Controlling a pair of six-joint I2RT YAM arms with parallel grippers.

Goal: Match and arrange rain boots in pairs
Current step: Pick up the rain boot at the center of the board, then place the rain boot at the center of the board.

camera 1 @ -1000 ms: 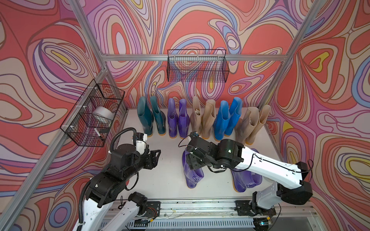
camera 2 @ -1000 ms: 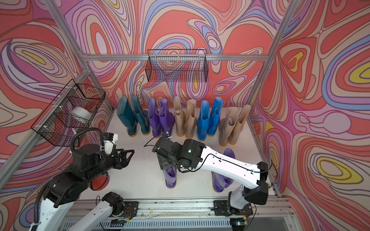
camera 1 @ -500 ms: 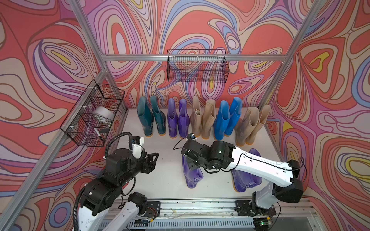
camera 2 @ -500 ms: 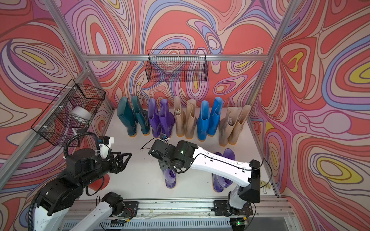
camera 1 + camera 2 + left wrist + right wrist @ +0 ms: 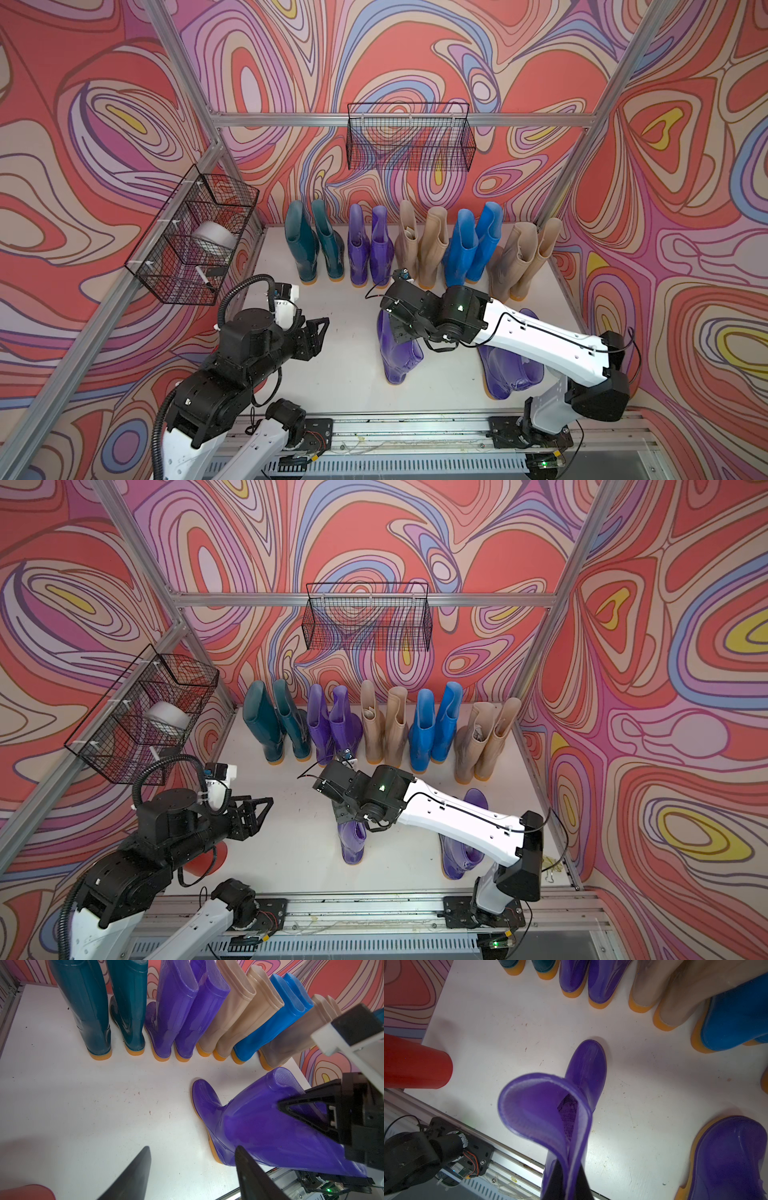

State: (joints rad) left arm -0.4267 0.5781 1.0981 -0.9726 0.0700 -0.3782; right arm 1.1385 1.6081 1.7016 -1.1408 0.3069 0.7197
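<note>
While the right gripper (image 5: 566, 1176) pinches the cuff of a standing purple boot (image 5: 397, 357), we note the left gripper (image 5: 192, 1148) spread open beside it, not touching.

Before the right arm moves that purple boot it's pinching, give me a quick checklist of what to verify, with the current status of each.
1. Grip: right end effector shut on the cuff of the held purple boot: ok.
2. Sole lifted clear of the table: cannot tell.
3. Spare arm: left end effector open and empty: ok.
4. Bare table between the held purple boot and the second loose purple boot: ok.
5. Those two standing together as a pair: not ok.
</note>
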